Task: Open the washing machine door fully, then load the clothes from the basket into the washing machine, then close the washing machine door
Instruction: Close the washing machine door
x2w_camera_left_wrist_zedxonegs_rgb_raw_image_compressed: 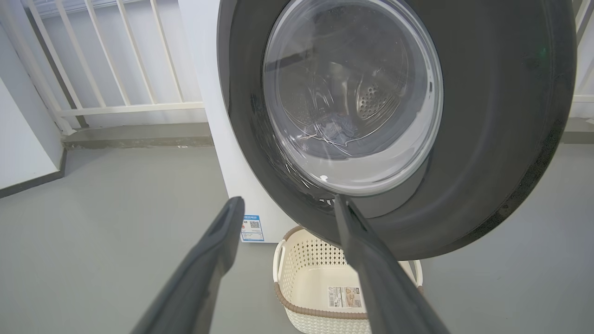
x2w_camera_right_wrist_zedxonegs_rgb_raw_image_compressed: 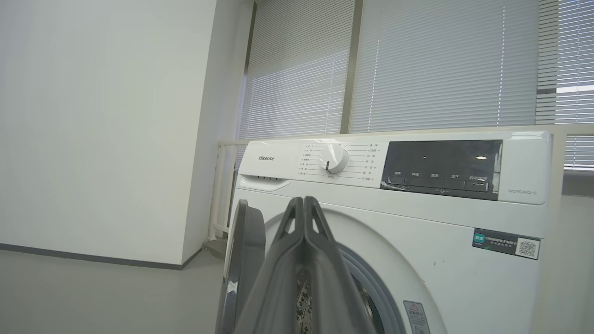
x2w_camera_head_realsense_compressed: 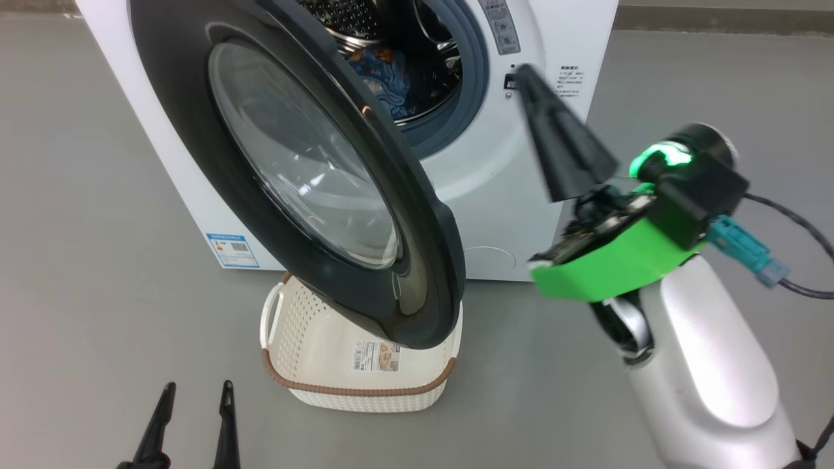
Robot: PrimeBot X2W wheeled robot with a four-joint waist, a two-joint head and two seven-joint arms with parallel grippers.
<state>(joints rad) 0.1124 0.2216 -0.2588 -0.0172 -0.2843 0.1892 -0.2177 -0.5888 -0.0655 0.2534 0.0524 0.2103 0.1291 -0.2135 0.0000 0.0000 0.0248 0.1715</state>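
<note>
Across the middle of the head view hangs the door (x2w_camera_head_realsense_compressed: 306,163), swung partway out from the washing machine (x2w_camera_head_realsense_compressed: 495,195), its lower edge over the basket (x2w_camera_head_realsense_compressed: 306,326). That basket, cream plastic with pierced sides and a brown woven-look rim, holds nothing but a sticker (x2w_camera_head_realsense_compressed: 374,357). At upper centre the clothes (x2w_camera_head_realsense_compressed: 384,81) lie in the steel drum (x2w_camera_head_realsense_compressed: 345,23), a soft blue heap behind the grey rubber ring (x2w_camera_head_realsense_compressed: 475,78). So I judge the loading done and only the closing left to do.

My left gripper (x2w_camera_head_realsense_compressed: 199,385) sits at the lower left, jaws spread wide, holding nothing. My right gripper (x2w_camera_head_realsense_compressed: 526,78) points up at centre right, jaws pressed together and empty, its tip in front of the white panel beside the opening; whether it touches I cannot tell.

The door looks stiff and fairly heavy, and should swing on its hinge. Its broad black rim (x2w_camera_head_realsense_compressed: 430,260) is glossy and probably slippery, so I would push flat on the rim's outer face near the free edge, not pinch it. The bulging clear glass looks smooth and rounded; a fingertip could skid off, so I would leave it alone. The latch likely needs a firm last push.
</note>
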